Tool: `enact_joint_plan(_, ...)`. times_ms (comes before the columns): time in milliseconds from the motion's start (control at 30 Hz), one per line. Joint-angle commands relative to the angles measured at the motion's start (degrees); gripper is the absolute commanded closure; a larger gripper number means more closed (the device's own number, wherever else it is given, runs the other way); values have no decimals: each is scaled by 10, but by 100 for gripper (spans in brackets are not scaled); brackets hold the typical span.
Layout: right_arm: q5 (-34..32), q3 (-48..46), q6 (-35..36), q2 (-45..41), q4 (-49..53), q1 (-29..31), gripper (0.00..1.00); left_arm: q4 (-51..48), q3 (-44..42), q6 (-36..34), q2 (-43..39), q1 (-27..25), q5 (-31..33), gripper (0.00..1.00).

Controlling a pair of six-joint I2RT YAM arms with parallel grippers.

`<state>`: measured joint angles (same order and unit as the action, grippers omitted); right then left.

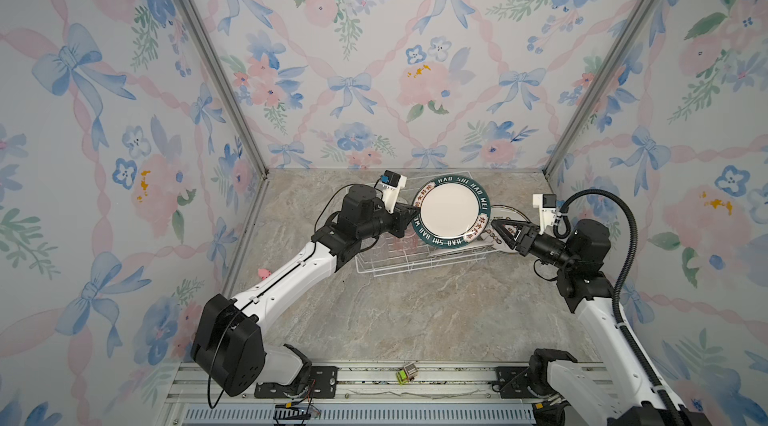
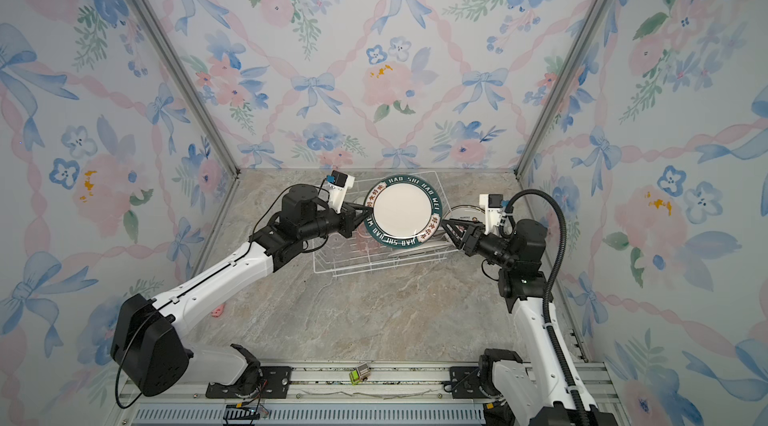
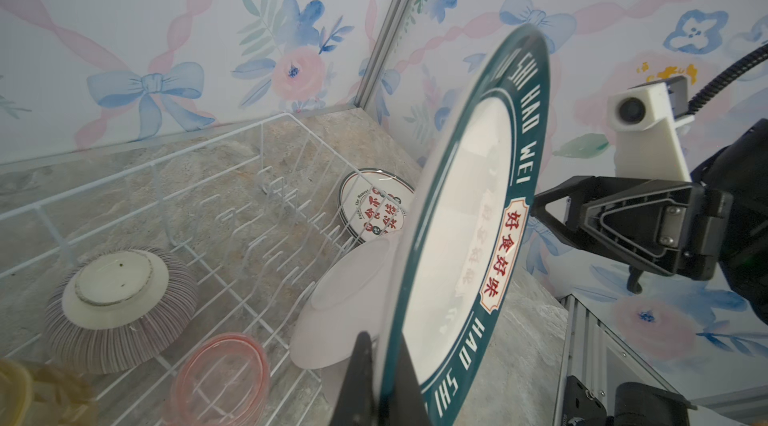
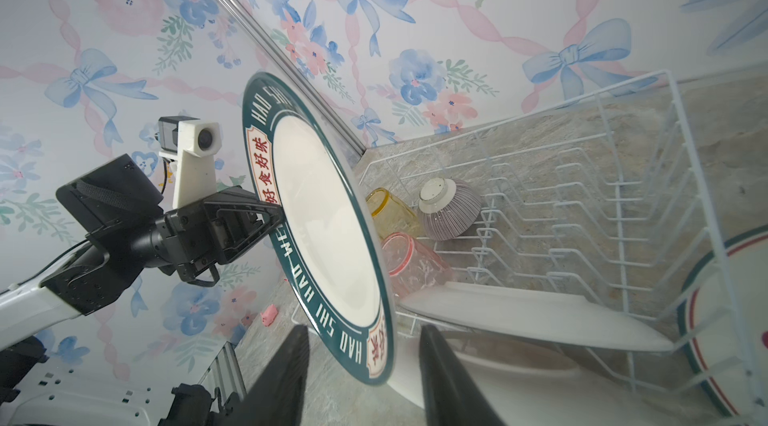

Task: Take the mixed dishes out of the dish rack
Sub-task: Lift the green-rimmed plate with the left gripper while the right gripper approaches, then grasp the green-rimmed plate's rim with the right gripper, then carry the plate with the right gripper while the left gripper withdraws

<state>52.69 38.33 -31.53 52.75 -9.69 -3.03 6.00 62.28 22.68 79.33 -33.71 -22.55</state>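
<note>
While L fingers (image 3: pixel 359 382) tight on teal-rimmed plate (image 3: pixel 457 212) edge, R fingers (image 4: pixel 286 378) part-open astride opposite rim, unclamped.

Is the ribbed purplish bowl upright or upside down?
Upside down: the ribbed purplish bowl shows its pale foot ring facing upward.

A: Where's your plate (image 1: pixel 451 211)?
B: Teal-rimmed, white centre, up on edge over your rack (image 1: pixel 399 265).
A: And inside it?
B: You've a ribbed bowl (image 3: pixel 120 307) foot-up, with a pink tumbler (image 3: pixel 220 378) and a yellow tumbler (image 4: pixel 390 211) lying sideways.
</note>
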Motion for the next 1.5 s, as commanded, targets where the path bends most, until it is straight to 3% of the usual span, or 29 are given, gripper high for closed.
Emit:
enact_joint_plan(0,-4,0,3,11,-17,16,56,93,-2,43,-8,1,-43,100)
enact_joint_plan(567,-25,8,-23,42,-72,71,69,127,11,66,57,-20,-72,100)
enact_joint_plan(733,-29,12,-27,45,-72,71,81,128,11,66,63,-21,-70,100)
enact_joint_plan(833,-35,13,-32,45,-75,71,94,129,11,69,66,-21,-70,100)
enact_joint_plan(900,-42,13,-35,44,-74,72,100,128,12,71,70,-20,-72,93)
enact_joint_plan(1167,-67,21,-39,34,-62,70,100,128,8,56,64,-23,-63,66)
enact_joint_plan(1467,-136,52,-65,26,-5,15,100,128,-30,14,3,-23,-21,54)
